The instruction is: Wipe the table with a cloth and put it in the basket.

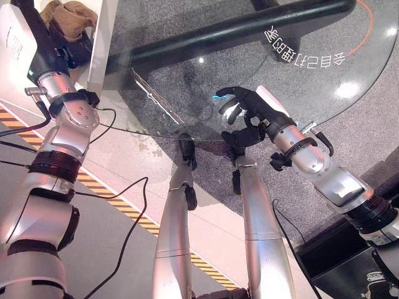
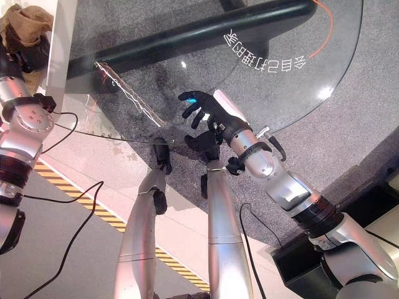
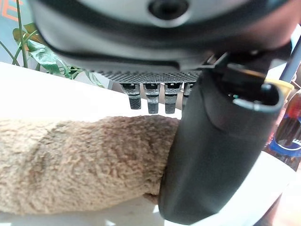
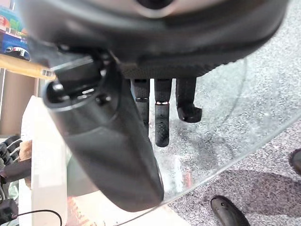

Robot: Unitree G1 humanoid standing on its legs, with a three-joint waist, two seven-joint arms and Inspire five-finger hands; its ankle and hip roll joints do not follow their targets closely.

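Now left hand [image 3: 211, 155] on fuzzy tan cloth [image 3: 80, 165], round glass table [image 1: 312, 68]

The left arm reaches up and away from the glass table [image 1: 299, 93], its hand [image 1: 47, 53] past the table's left edge, fingers [image 3: 152, 98] and thumb opening from a tan cloth [image 3: 80, 162]. The right arm stretches forward from the table's near edge, its hand [image 2: 209, 112] held over the glass with the fingers [image 4: 161, 117] loosely spread and holding nothing.
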